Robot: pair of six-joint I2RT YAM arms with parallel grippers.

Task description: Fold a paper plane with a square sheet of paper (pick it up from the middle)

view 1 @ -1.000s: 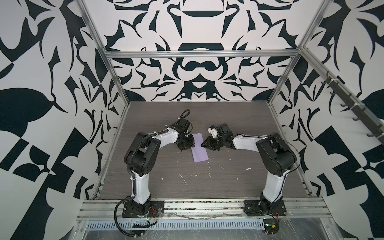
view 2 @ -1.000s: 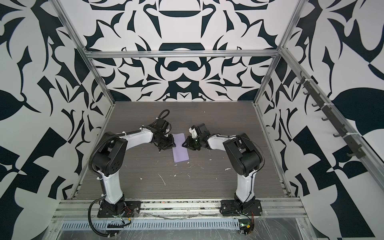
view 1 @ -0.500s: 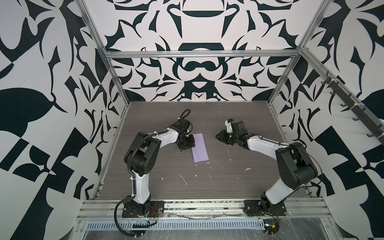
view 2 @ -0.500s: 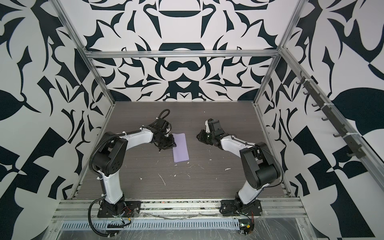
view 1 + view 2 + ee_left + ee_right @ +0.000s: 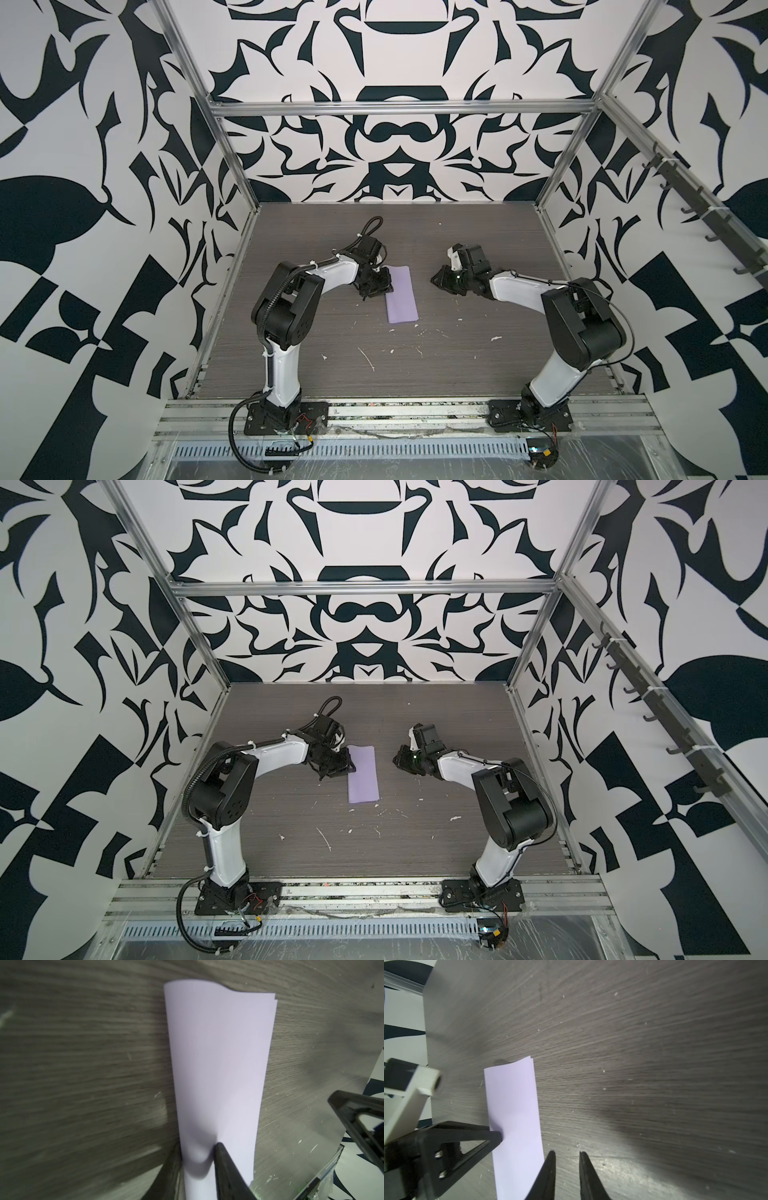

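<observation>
**Folded lilac sheet lies mid-counter, left gripper at its fold**

The thin lilac-purple paper sheet (image 5: 401, 301) (image 5: 363, 775) lies flat on the dark grey wood-grain counter (image 5: 457, 374), folded in half into a long rectangle. It sits near the middle, slightly to the left. In the left wrist view the fold is rounded rather than sharply creased, and the loose edges at the far corner (image 5: 220, 1064) do not quite line up.

The left gripper (image 5: 384, 286) (image 5: 347, 766) (image 5: 197, 1147) is partway along the sheet's left edge with its jaws a little apart, straddling the folded edge. One fingertip (image 5: 218, 1145) rests on the top layer and the other sits just outside the fold.

The right gripper (image 5: 436, 280) (image 5: 397, 759) (image 5: 566, 1153) hangs apart from the sheet's right edge. Its jaws are narrowly spread with nothing between them.

Small white flecks (image 5: 368, 359) are scattered on the counter nearer the arm bases.
</observation>
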